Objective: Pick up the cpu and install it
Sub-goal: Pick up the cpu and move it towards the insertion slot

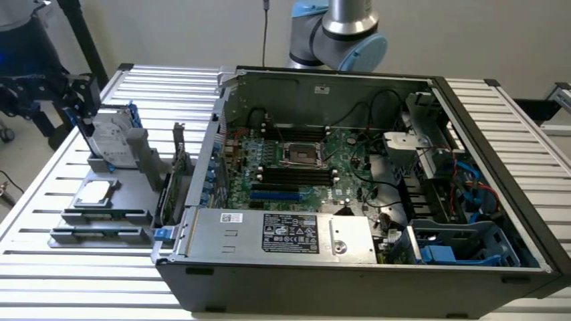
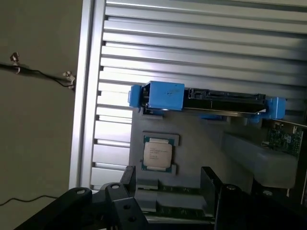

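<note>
A: What takes up the most room?

B: A slatted metal table. On it lies a big computer case, side open, its inside facing up. The arm rises behind the case's far wall.

A: And inside the case?

B: A green motherboard covers the floor of it. A grey power supply with a label on top sits along the near wall. Cables and a blue bracket fill the end towards the exterior view's right.

A: What's beside the case?

B: On the exterior view's left, a grey holder sits on the table, just beside the case. A silver hard drive in a blue frame stands on edge at the holder's far end. Two long dark memory sticks lie in slots at its near end.

A: Where's the gripper?

B: The gripper hangs over that holder. Its two black fingers are spread wide and grasp nothing.

A: And the cpu?

B: The cpu lies flat in its own recess in the holder, shiny top upward, between the hard drive and the memory sticks. In the wrist view it sits in line with the gap between the fingers, and they are apart from it.

A: Where does the socket sit?

B: The socket is a metal-framed square in the middle of the motherboard, well apart from the cpu.
</note>
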Available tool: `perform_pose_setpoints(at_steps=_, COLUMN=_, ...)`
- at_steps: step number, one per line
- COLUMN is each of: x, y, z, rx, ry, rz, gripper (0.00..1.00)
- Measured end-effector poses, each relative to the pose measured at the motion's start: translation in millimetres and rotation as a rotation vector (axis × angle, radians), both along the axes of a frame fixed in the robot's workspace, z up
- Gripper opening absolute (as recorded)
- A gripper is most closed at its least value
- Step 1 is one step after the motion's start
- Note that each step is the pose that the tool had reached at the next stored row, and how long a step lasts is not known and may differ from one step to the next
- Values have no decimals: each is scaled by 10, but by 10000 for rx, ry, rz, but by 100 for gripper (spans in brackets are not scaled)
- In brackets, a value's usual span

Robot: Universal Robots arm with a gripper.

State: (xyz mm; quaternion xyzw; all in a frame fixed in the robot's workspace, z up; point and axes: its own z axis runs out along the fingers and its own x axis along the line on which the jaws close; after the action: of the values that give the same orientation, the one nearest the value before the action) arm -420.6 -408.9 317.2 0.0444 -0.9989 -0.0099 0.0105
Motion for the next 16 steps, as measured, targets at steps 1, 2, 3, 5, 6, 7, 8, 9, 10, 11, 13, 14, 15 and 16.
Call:
perform_pose_setpoints(at_steps=1, x=0, y=-3, z=-18, rx=0, ry=-1, rz=-9, gripper=65)
perform_pose_setpoints(at_steps=2, x=0, y=-5, z=-36, rx=1, ry=-1, rz=-20, gripper=65)
perform_pose_setpoints(at_steps=3, x=-1, y=-7, z=-54, rx=0, ry=0, rz=-35, gripper=65)
perform_pose_setpoints(at_steps=5, x=-10, y=-7, z=-91, rx=0, ry=1, rz=-104, gripper=65)
perform_pose_setpoints(at_steps=6, x=-17, y=-7, z=-109, rx=0, ry=0, rz=-158, gripper=65)
perform_pose_setpoints(at_steps=7, x=-24, y=-7, z=-127, rx=-5, ry=1, rz=-222, gripper=65)
perform_pose_setpoints(at_steps=8, x=-30, y=-7, z=-145, rx=-9, ry=0, rz=-287, gripper=65)
perform_pose_setpoints(at_steps=9, x=-37, y=-7, z=-163, rx=-14, ry=0, rz=-352, gripper=65)
perform_pose_setpoints(at_steps=10, x=-44, y=-7, z=-181, rx=-20, ry=1, rz=-418, gripper=65)
perform_pose_setpoints(at_steps=11, x=-50, y=-7, z=-200, rx=-25, ry=0, rz=-483, gripper=65)
perform_pose_setpoints(at_steps=13, x=-65, y=-7, z=-236, rx=-33, ry=0, rz=-608, gripper=65)
perform_pose_setpoints(at_steps=14, x=-72, y=-7, z=-253, rx=-35, ry=0, rz=-664, gripper=65)
perform_pose_setpoints(at_steps=15, x=-81, y=-7, z=-273, rx=-36, ry=1, rz=-710, gripper=65)
perform_pose_setpoints(at_steps=16, x=-89, y=-7, z=-291, rx=-36, ry=0, rz=-735, gripper=65)
